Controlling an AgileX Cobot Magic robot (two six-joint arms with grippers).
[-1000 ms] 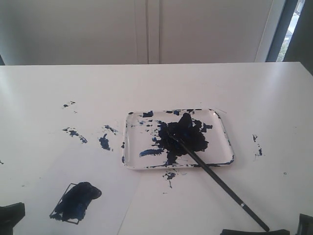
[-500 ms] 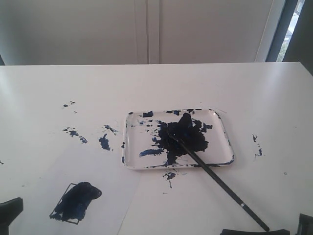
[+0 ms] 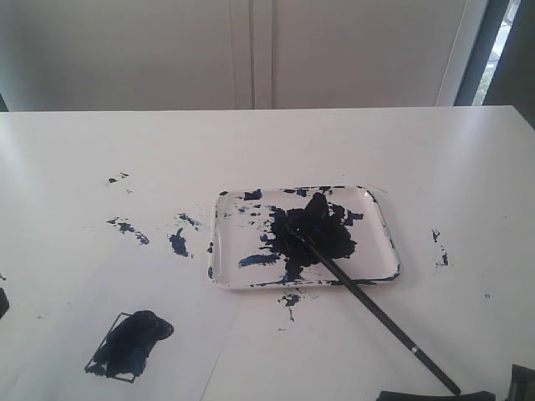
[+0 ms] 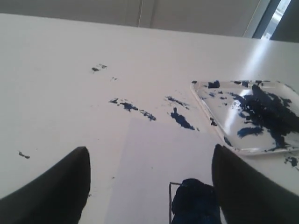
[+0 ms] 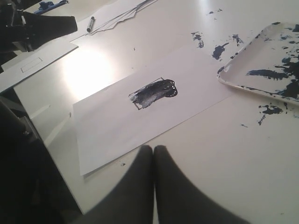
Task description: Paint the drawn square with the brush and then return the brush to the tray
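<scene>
The drawn square [image 3: 129,344] on the white paper is smeared inside with dark blue-black paint; it also shows as the square [image 4: 195,205] and the square [image 5: 153,93]. The white tray [image 3: 380,224] holds a big dark paint blob. The brush [image 3: 376,313] lies with its tip in the blob and its handle sticking out over the tray's near rim onto the table. My left gripper [image 4: 149,161] is open and empty, above the paper beside the square. My right gripper [image 5: 153,150] is shut on nothing, near the table's front edge.
Blue paint specks [image 3: 178,242] dot the table left of the tray, and more specks [image 3: 440,249] lie to its right. The white paper [image 5: 140,116] lies at the front left. More sheets and a pen [image 5: 90,23] lie beyond it in the right wrist view.
The left gripper has drawn back out of the exterior view's lower-left corner. The brush, tray and square have not moved.
</scene>
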